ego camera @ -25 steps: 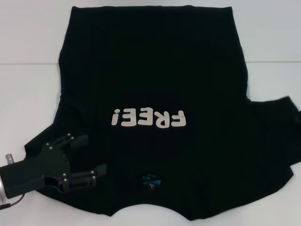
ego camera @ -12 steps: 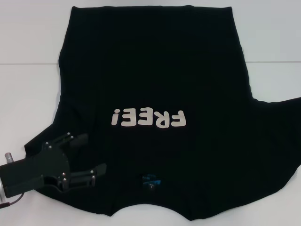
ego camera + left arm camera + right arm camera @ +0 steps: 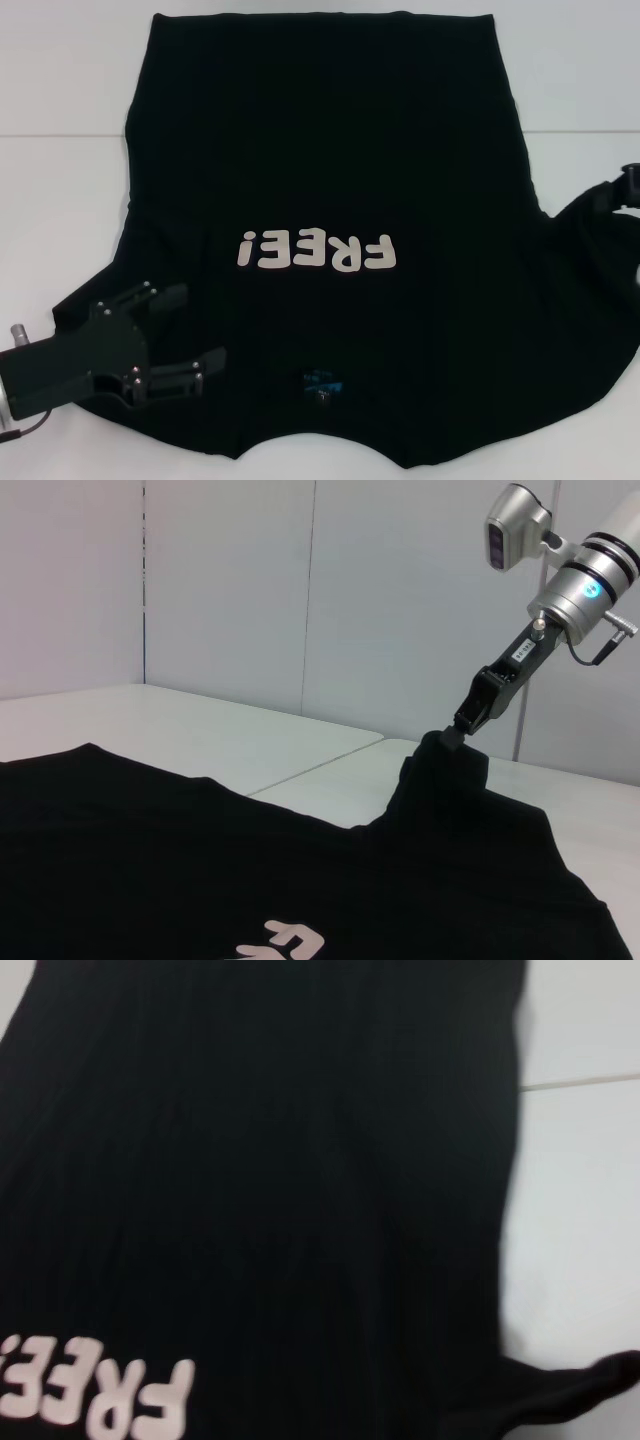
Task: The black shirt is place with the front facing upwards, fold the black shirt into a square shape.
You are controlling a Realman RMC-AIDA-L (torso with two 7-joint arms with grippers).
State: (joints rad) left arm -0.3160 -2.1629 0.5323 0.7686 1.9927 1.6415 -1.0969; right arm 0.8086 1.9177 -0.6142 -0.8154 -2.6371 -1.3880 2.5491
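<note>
The large plain black short-sleeved cotton T-shirt (image 3: 330, 180) lies front side up on the white table surface (image 3: 60, 80), spread across most of the centre. Its off-white rounded "FREE!" lettering (image 3: 316, 251) sits mid-chest, and the small blue neck label (image 3: 322, 380) lies at the collar, on the edge nearest the robot. The hem forms a straight edge at the far side. The two long side edges run roughly straight from the hem toward the sleeves.

The sleeve on the robot's right is raised off the table into a peak. The right gripper (image 3: 452, 732) pinches the top of that peak, fingers pressed together on the cloth, as the left wrist view shows; in the head view only a small part of this gripper shows at the right border. Below the peak the fabric slopes down to the flat body of the shirt.

The left gripper (image 3: 185, 330) rests over the sleeve and shoulder area on the robot's left, near the collar, with its two black fingers (image 3: 165, 298) spread apart and nothing between them.

Bare table lies beyond both side edges, widest on the robot's left and at the far right corner. A seam line (image 3: 60, 136) crosses the table.
</note>
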